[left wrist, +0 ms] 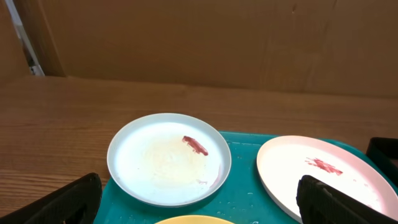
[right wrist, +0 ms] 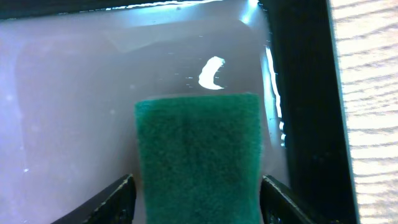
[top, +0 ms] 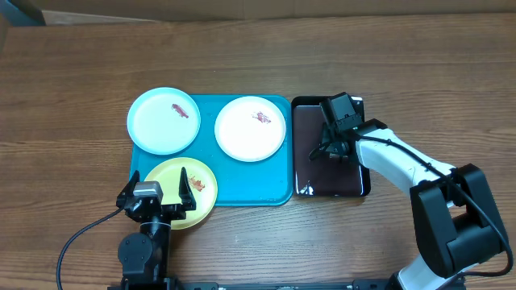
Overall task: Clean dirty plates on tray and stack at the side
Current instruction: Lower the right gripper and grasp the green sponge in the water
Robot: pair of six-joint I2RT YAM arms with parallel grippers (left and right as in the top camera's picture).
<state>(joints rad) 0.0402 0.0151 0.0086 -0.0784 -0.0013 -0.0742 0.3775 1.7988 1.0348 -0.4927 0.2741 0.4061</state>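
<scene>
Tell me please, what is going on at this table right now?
The right gripper hangs over the glossy dark rectangular tray, fingers flanking a green scouring sponge; whether they pinch it is unclear. The left gripper hovers open above the round pale yellow plate. That plate, the light blue plate and the white plate lie smeared on the turquoise plastic tray, none stacked aside yet.

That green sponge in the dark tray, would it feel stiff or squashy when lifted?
Probably squashy and light: the green sponge has a fuzzy, fibrous surface that should give under a squeeze. It lies flat as a rectangular pad, so rolling seems unlikely. The dark tray looks glossy and wet, so a push might slide it.
</scene>
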